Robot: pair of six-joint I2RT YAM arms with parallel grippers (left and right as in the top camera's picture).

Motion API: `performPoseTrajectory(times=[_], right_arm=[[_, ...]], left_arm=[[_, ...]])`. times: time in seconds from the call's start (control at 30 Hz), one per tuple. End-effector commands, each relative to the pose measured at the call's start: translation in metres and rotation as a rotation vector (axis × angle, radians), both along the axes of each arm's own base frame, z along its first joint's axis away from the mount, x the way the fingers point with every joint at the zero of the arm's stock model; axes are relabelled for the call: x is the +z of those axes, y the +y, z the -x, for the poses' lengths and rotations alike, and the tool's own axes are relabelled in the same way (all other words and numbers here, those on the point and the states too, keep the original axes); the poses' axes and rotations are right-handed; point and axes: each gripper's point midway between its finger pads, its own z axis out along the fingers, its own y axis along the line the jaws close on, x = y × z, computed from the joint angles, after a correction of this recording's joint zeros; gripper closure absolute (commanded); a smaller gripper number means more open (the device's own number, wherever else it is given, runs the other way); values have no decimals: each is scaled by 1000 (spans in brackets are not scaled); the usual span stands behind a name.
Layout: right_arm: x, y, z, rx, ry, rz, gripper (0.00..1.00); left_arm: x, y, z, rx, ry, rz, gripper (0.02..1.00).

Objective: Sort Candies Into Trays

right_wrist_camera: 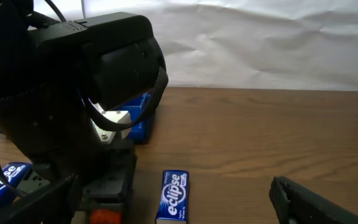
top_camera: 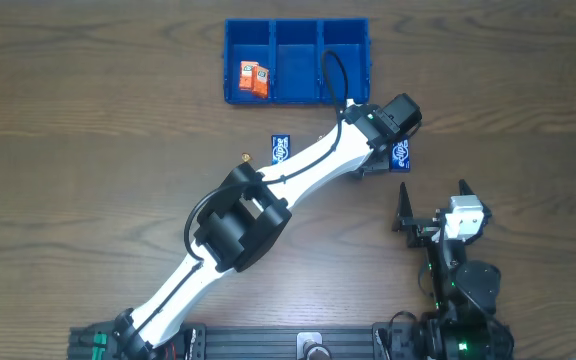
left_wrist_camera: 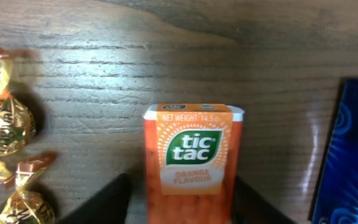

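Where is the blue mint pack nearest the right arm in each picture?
Top view: the blue mint pack lies just right of the left gripper.
Left wrist view: the pack is at the right edge, beside the orange box.
Right wrist view: the pack is at bottom middle, flat on the table.
Shared landmark: the left gripper, right beside it.

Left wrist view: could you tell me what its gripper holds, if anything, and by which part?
Nothing, it seems: the open left gripper straddles the orange mint box at its long sides, a gap on one side.
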Motion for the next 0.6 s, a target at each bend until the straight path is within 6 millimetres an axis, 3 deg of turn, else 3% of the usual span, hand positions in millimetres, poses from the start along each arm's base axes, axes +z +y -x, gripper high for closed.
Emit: performPoseTrajectory(times=[0.03,0.2,0.27,0.3,0.4,0.5,0.6], right_arm=[[-2,1,0,8,2,14,3],[-2,1,0,8,2,14,3],[-2,1,0,8,2,14,3],[-2,1,0,8,2,14,3],[-2,1,0,8,2,14,1],[-2,1,0,8,2,14,1],[-2,1,0,8,2,14,3]], left_arm=[[-10,5,1,8,20,-15,658],[-7,0,-4,1,-3,5,711],[11,-2,-13,1,-48,19,713],[27,-1,-20,-7,-92,24,713],[112,19,-56,-14,-310,16,715],[191,64,-86,7,-467,10,722],[246,124,-111,50,-552,-4,726]])
